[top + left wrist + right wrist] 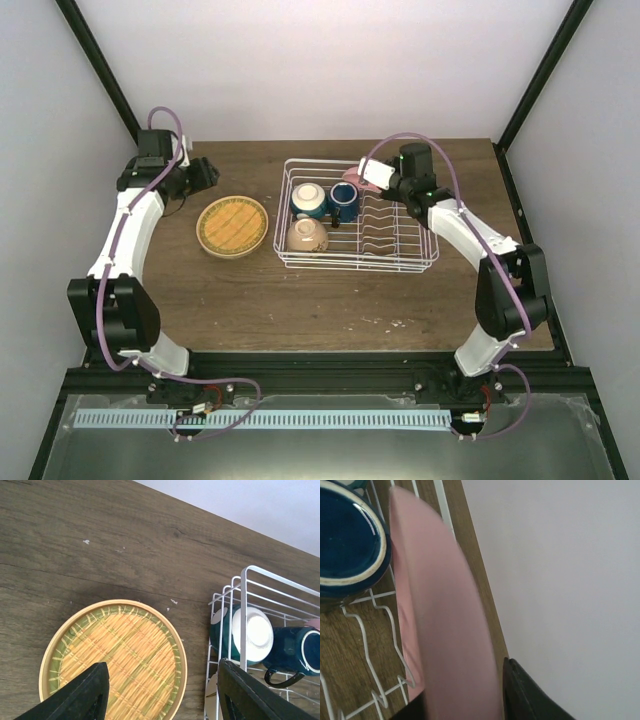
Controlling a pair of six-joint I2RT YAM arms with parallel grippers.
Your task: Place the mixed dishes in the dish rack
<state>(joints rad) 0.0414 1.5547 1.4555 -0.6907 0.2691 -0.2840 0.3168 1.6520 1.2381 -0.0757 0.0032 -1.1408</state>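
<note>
One woven plate (pixel 232 225) is seen flat beside the dish rack (pixel 400 262), by the wide-spread left gripper (pixel 162 690). Two bowls (pixel 306 235) and one mug (pixel 344 200) are racked; one pink plate (pixel 440 605) is clamped by the right gripper (pixel 375 175) at the far rim. The wooden table (pixel 330 310) is walled in white.

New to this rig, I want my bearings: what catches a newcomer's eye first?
The right claw grips a pink plate on edge at the far side of the dish rack, whose left end holds a white-and-blue bowl, a cream bowl and a mug. Left of the rack, a woven yellow plate lies on the table, the open left claw above it.
</note>
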